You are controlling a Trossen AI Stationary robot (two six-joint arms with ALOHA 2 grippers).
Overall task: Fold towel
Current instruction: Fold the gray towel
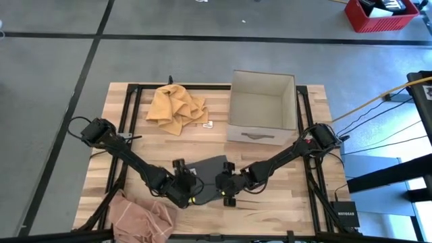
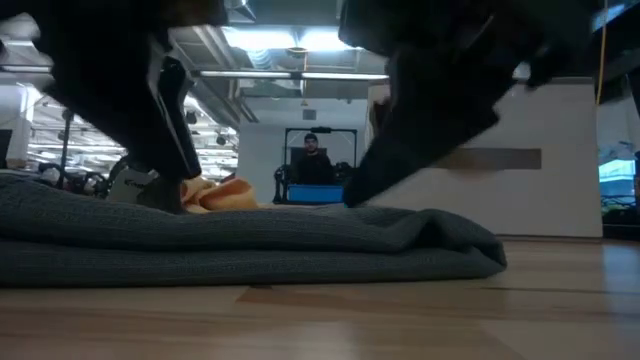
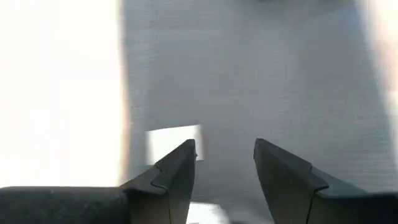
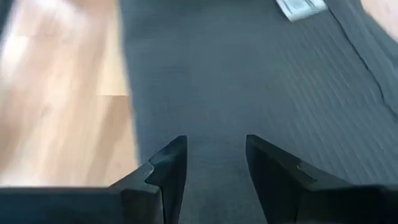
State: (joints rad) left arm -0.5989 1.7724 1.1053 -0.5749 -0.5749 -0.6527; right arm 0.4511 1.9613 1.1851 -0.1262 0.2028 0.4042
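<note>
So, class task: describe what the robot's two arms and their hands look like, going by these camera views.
Both arms are dark, nearly black, built of slim jointed links with bulkier round joints. The left hand and right hand each end in two dark, wedge-shaped fingers that taper to blunt tips. A small red spot shows near the right arm's base joint. No readable markings show.

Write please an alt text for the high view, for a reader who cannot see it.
Both grippers, left and right, open, hover over a grey towel near the front of a wooden table. Behind lie a yellow cloth and an open box; a pink cloth sits front-left.
</note>
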